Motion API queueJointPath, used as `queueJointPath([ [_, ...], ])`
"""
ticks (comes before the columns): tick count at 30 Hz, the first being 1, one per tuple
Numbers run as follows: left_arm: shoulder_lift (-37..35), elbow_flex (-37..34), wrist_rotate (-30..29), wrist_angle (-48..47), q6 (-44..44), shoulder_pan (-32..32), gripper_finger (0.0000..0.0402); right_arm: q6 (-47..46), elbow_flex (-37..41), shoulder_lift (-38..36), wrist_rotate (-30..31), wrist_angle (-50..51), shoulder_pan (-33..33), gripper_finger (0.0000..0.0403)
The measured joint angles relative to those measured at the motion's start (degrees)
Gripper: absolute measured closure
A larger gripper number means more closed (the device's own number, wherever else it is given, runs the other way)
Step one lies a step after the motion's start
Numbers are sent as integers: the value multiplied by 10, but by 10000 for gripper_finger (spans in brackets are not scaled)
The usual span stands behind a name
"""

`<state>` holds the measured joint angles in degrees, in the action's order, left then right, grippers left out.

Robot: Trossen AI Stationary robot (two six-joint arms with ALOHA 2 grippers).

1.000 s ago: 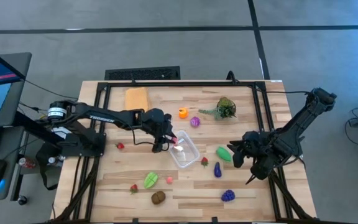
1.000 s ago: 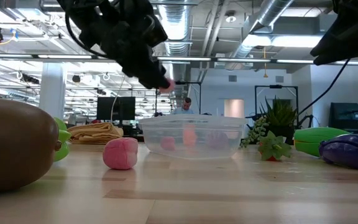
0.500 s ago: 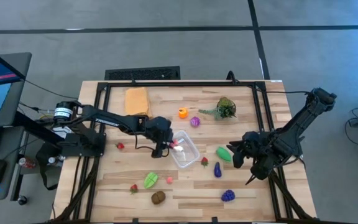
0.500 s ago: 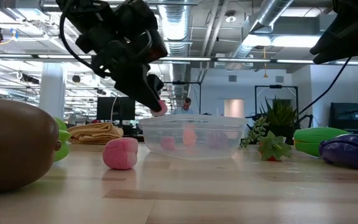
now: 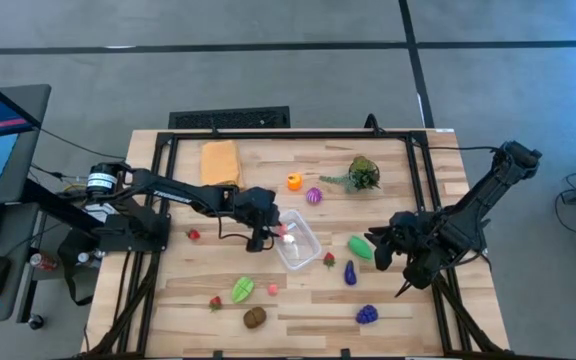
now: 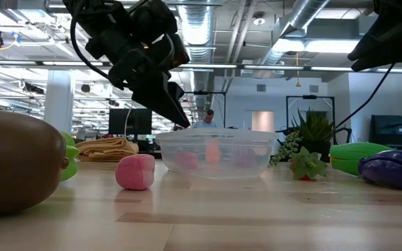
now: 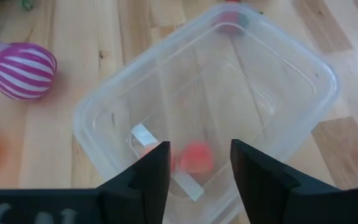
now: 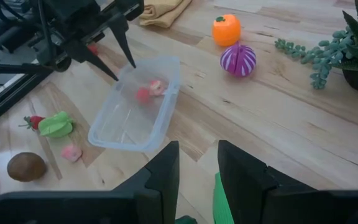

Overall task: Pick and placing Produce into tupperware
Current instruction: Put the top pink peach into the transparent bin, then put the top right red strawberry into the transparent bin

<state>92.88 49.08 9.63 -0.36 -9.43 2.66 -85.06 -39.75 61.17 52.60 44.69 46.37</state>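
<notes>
The left gripper is held over one end of the tupperware, its jaws parted and empty. Directly beneath them, inside the tub, a small red-pink piece is seen lying on the floor; the right wrist view suggests two pieces there. So a start is judged made, with most produce left out on the table: an orange, a striped purple piece, a brown one, a green one and others. The right gripper is parked well off to the side, jaws apart, holding nothing.
</notes>
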Motion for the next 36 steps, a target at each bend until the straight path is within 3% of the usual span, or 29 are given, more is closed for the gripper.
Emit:
queueJointPath([
  [7,-3,0,0,14,18,1,228,6,0,0,0,-5,0,269],
  [11,-22,0,4,16,39,9,227,63,0,0,-9,-41,0,269],
  [15,-54,0,4,17,45,24,227,134,0,3,-55,-70,-4,269],
  [21,-116,0,4,16,52,61,227,164,0,44,-119,-99,-38,269],
  [29,-191,0,4,5,60,108,227,322,0,141,-237,-260,-105,269],
  [36,-224,0,4,-41,59,135,227,341,0,191,-259,-298,-134,259],
])
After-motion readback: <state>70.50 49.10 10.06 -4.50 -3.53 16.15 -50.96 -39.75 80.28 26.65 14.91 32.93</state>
